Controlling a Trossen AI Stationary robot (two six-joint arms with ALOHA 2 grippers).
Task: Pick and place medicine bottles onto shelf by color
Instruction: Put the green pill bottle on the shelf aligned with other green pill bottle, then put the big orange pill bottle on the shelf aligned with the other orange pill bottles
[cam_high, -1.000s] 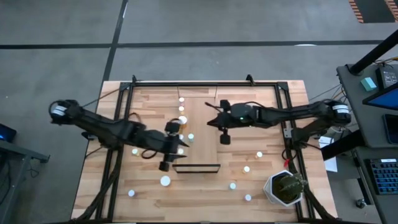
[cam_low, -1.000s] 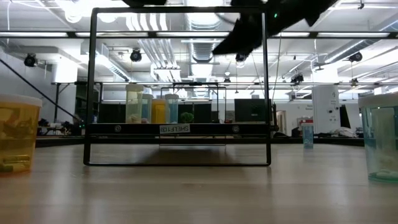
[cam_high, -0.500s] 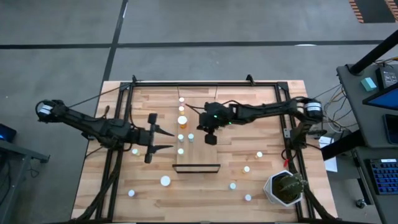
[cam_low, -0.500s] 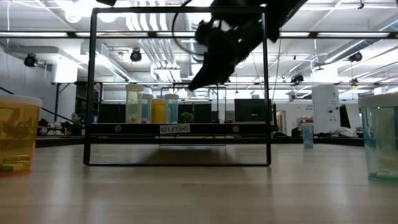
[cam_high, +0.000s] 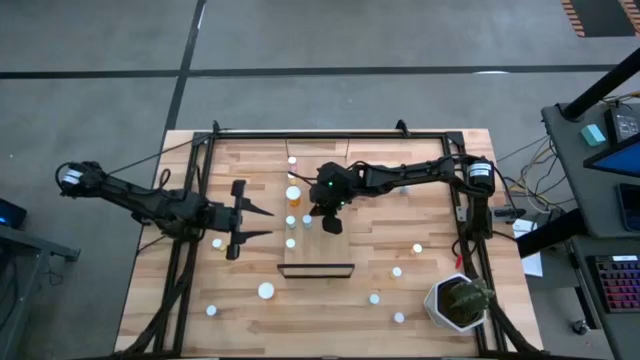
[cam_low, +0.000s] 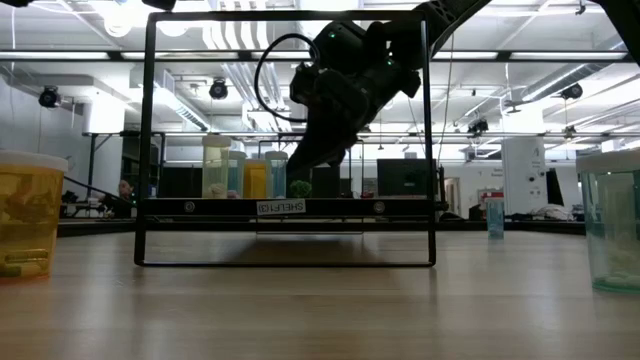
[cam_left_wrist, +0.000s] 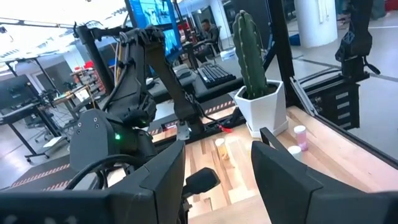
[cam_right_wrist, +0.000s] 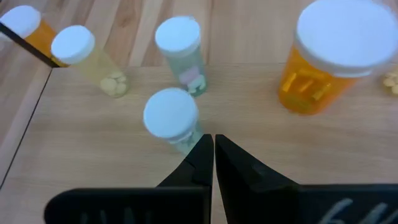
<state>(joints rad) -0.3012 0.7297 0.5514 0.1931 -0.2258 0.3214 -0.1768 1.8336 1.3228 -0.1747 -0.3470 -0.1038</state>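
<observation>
Over the shelf (cam_high: 318, 215), my right gripper (cam_high: 331, 224), fingers pressed together and empty, has swung left toward the standing medicine bottles (cam_right_wrist: 172, 118). My left gripper (cam_high: 262, 222), spread and empty, has pulled back left; that suggests a placement just finished.

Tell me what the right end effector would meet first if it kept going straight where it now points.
Probably the small white-capped bottle standing on the shelf, just ahead of the shut right end effector and slightly to one side of its line. Depth is unclear, so it might brush past it.
</observation>
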